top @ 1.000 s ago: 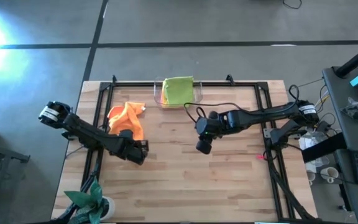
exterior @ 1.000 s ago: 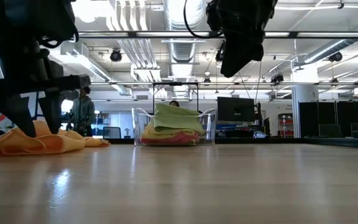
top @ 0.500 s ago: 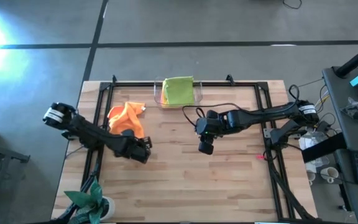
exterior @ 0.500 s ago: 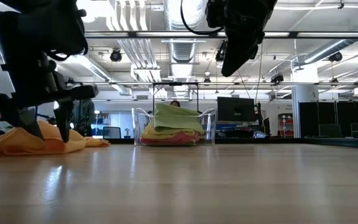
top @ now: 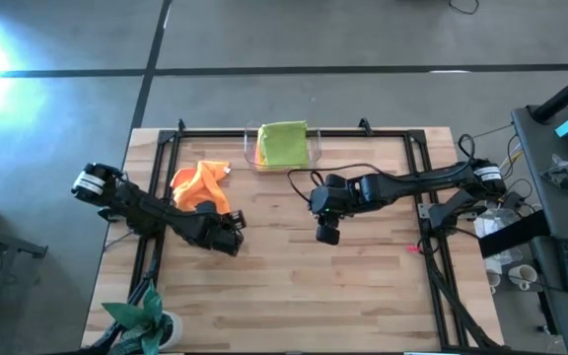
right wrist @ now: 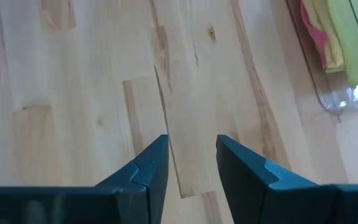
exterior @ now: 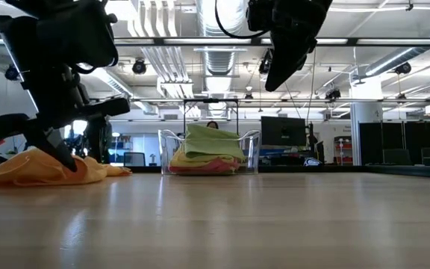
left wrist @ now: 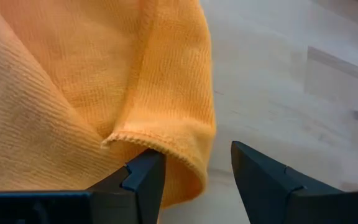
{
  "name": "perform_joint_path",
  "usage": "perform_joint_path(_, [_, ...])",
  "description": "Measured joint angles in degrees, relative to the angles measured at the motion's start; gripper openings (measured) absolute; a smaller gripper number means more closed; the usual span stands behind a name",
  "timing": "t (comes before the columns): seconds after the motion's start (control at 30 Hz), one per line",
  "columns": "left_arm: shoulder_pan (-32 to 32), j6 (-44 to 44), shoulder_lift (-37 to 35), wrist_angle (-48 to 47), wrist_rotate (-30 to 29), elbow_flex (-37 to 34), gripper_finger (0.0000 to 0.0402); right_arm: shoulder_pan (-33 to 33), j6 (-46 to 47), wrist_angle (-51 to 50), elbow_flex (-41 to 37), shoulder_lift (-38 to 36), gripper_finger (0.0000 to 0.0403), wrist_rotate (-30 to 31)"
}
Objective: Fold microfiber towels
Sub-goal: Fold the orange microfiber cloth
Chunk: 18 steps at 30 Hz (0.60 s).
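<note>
Table: I see the pale wooden plank table (top: 363, 286) filling the frame's centre.
Tray: clear plastic tray (top: 315, 148), top centre, holds a folded lime green microfiber towel (top: 283, 142).
Towel: crumpled orange microfiber towel (top: 199, 185), left of centre.
Left gripper (top: 233, 230): fingers parted, empty, at the orange towel's edge.
Right gripper (top: 326, 235): parted, empty, mid-frame, raised.

Both arms are basically all black, chunky jointed segments with a white-and-silver cylinder at each shoulder end. A thin black cable loops loose above the right arm. The left gripper (left wrist: 194, 171) and right gripper (right wrist: 191, 163) have dark teal-tinted plastic fingers with angular, wedge-cut tips.
</note>
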Motion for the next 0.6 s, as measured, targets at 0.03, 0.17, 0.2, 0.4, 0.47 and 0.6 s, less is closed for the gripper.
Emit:
perform_joint_path(0.03, [0.16,-0.02,0.04,0.03,-0.07,-0.18,0.0166,0.00,-0.01,0.08,0.00,0.00,0.0125,0.00])
perform_joint_path(0.17, [0.68,-2.66,0.71,-0.20,-2.22,-0.96,0.0163,0.00,0.01,0.62,0.00,0.00,0.0125,0.02])
perform_joint_path(0.2, [0.84,-2.71,0.98,-0.08,-2.40,-0.96,0.0159,0.00,0.03,0.64,0.00,0.00,0.0125,0.04])
perform_joint_path(0.4, [0.88,-1.72,1.88,0.03,-3.04,-0.98,0.0085,0.00,0.01,0.80,0.02,0.00,0.0125,0.11])
perform_joint_path(0.47, [0.88,0.66,1.79,0.00,-4.09,-0.76,0.0052,0.00,-0.01,0.77,0.02,0.00,0.0125,0.49])
perform_joint_path(0.6, [0.86,9.70,1.00,0.07,-4.71,1.37,0.0006,0.00,-0.79,0.74,0.02,0.00,0.0125,1.14])
